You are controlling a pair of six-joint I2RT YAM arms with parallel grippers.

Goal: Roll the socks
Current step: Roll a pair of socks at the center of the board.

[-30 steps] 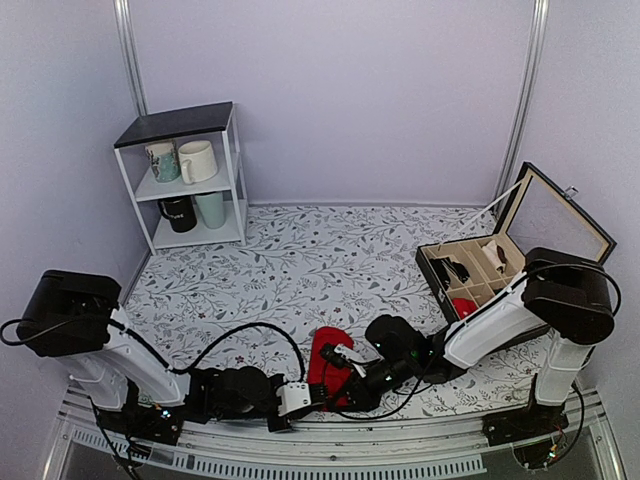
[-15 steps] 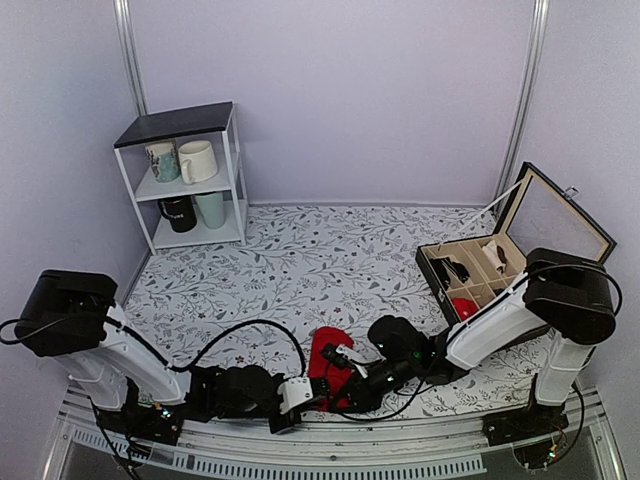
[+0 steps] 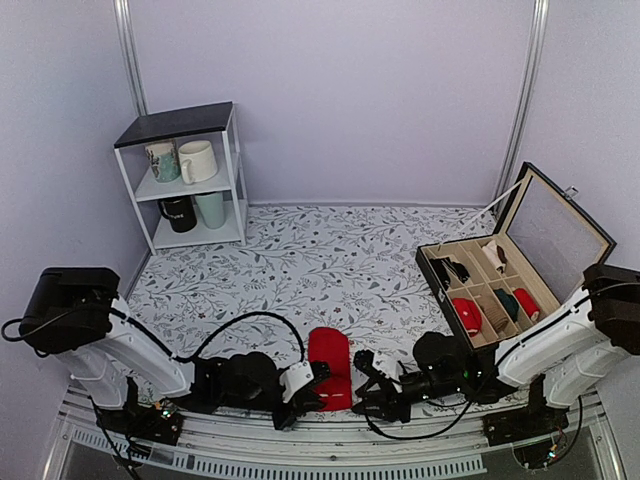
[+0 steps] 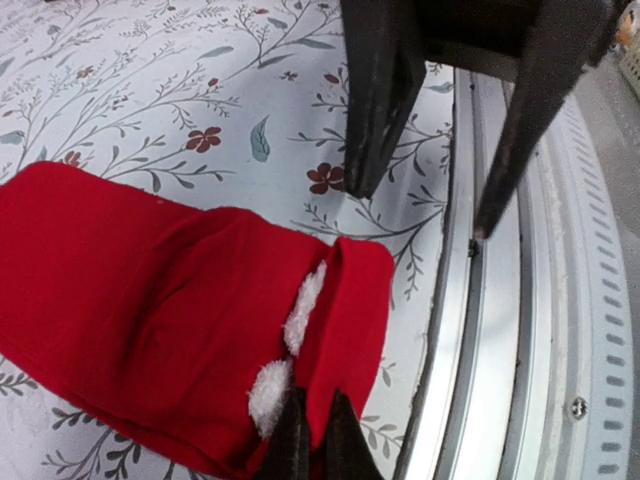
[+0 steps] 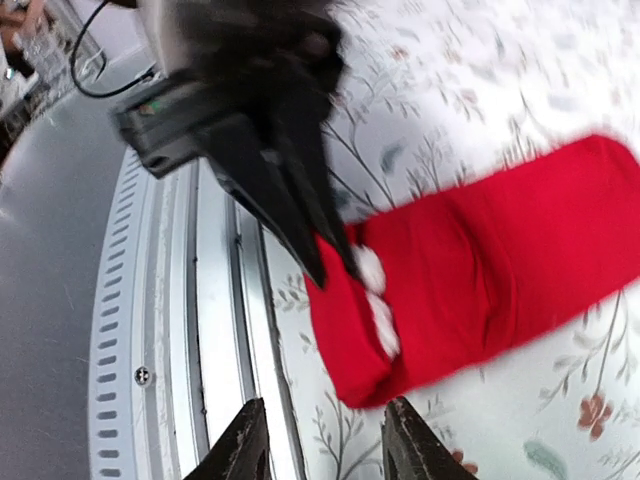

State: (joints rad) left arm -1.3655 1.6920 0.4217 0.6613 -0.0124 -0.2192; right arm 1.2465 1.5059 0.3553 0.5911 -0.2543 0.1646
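The red socks (image 3: 330, 352) lie flat and unrolled, their near end just beside the table's metal rail (image 3: 250, 438). The left gripper (image 4: 310, 425) pinches that end, its fingers nearly closed on the fabric. The right gripper (image 3: 362, 385) has let go and backed off along the rail, jaws apart and empty, so no roll has begun.

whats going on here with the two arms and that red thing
The left gripper is pinched shut on the near end of the red socks. The socks lie flat on the flowered table, close to its front rail, and are not yet rolled. A bit of white lining shows where they are pinched. The right gripper hovers open just beside them, holding nothing.
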